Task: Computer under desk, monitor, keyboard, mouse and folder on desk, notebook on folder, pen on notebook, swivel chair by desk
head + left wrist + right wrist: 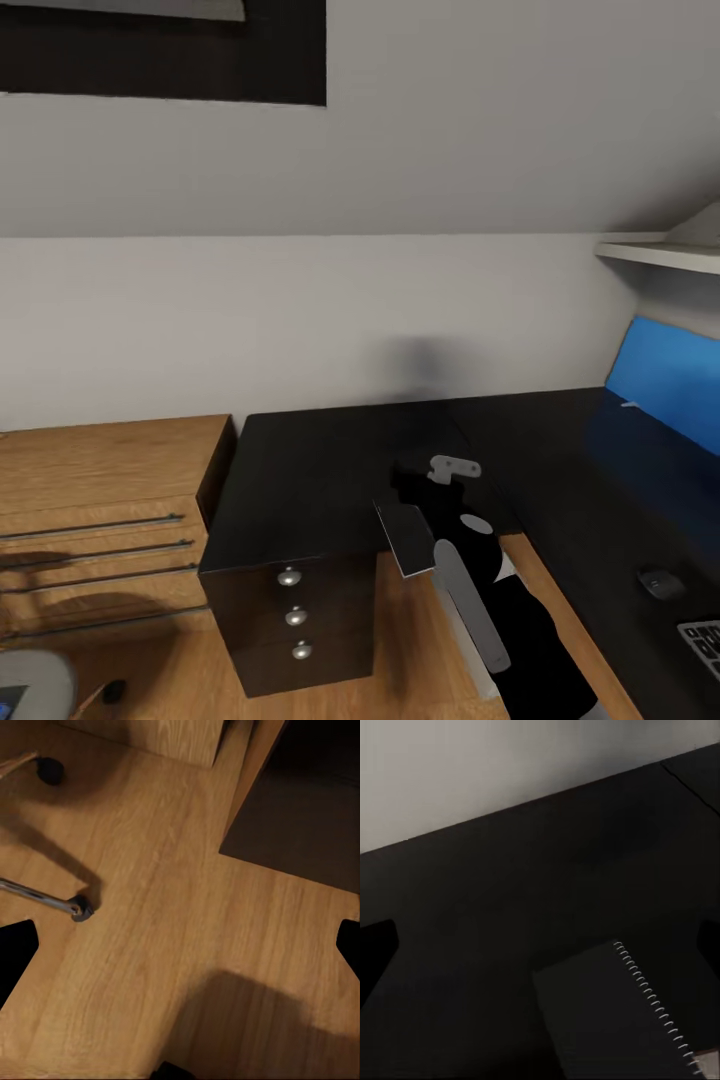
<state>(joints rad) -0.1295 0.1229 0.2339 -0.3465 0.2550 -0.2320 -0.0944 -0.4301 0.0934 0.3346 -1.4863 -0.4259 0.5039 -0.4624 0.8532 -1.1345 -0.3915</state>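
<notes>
The right gripper point(412, 520) is open and holds nothing; the grey notebook point(404, 536) lies at the front edge of the black desk point(300, 470). In the right wrist view the notebook point(607, 1012) lies on the desk top. The left gripper's fingers point(19, 945) are spread above the wooden floor near a chair castor point(81, 907). Farther right along the desk lie the mouse point(657, 581) and keyboard point(703, 640). The notebook belongs on the folder, so I would grasp it, carry it level and low, then release only once it lies flat.
</notes>
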